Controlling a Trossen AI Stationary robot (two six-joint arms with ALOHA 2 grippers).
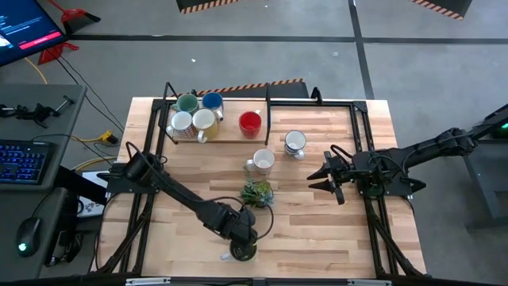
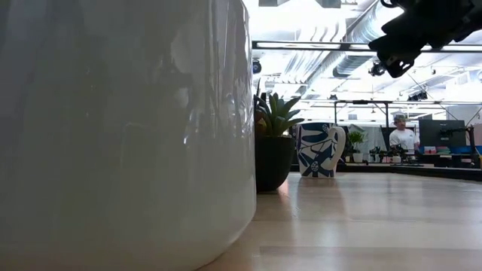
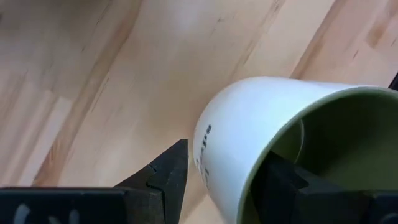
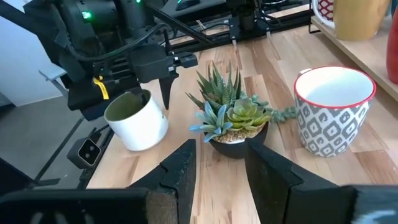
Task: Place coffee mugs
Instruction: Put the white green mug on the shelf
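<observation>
Pale butcher-block wood is forming the surface [image 1: 317, 230], with a black frame around it and grey floor beyond. Near its front edge the left gripper [image 1: 242, 246] is tilting a glossy white ceramic mug with an olive-green inside [image 4: 135, 118]; one jaw is sitting inside the rim and the other outside the wall, so the jaws are standing partly open, gripping that wall. Small dark lettering is showing on its white side. Just behind it, a small spiky green plant in a dark pot [image 1: 257, 193] is standing, and beyond that a white mug with a grey diamond pattern and red rim [image 4: 331, 109] and a white mug with blue leaf print [image 2: 319, 149]. At the back, a red mug [image 1: 250, 121] and a cluster of four mugs [image 1: 195, 115] are sitting on a low wooden shelf [image 1: 230, 137]. The right gripper [image 1: 324, 176] is hovering at the right, jaws partly apart and holding nothing.
</observation>
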